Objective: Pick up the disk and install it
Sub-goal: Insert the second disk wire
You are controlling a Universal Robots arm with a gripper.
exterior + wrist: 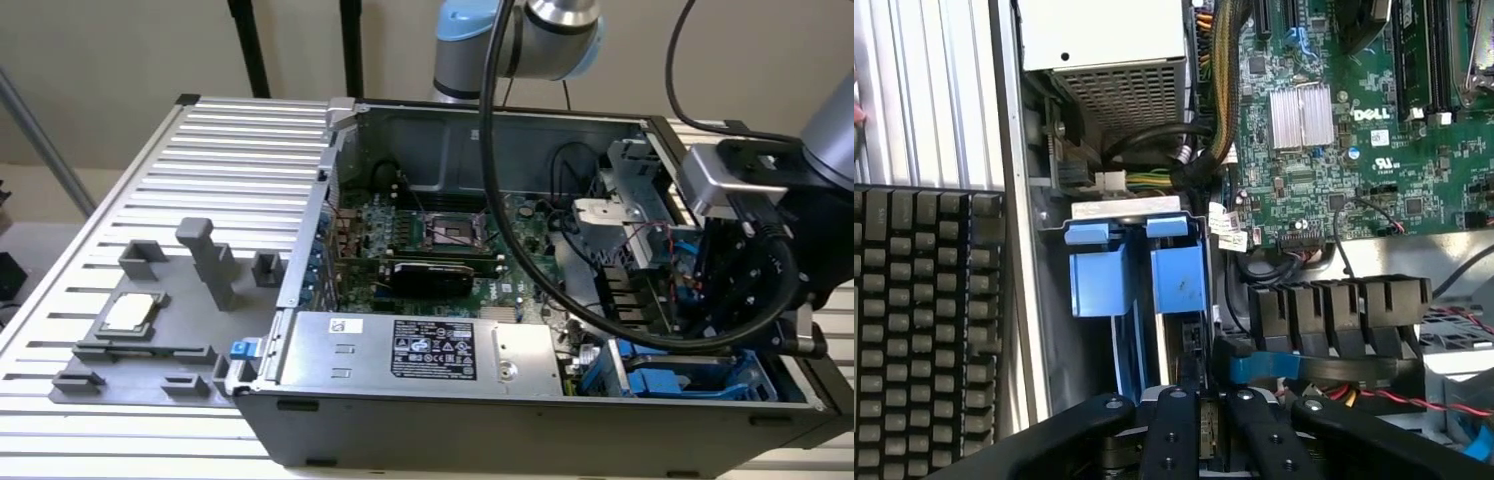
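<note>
The disk (1179,280) stands edge-on in the drive bay of the open computer case (441,425), its bright blue carrier toward the bay and its thin dark body running back between my fingers. My gripper (1204,428) is shut on that near edge, with black fingers (1172,430) close on either side. A second blue carrier (1097,272) sits right beside it in the same bay. In the exterior view my gripper (731,318) hangs low inside the case at the exterior view's right, just above the blue bay (667,385).
The motherboard (1354,130) and power supply (414,350) lie beside the bay, with black cables (1154,140) between them. A grey fixture (200,265) with a small silver chip (134,312) sits on the slatted table at the exterior view's left. A dark keyboard lies beside the case wall.
</note>
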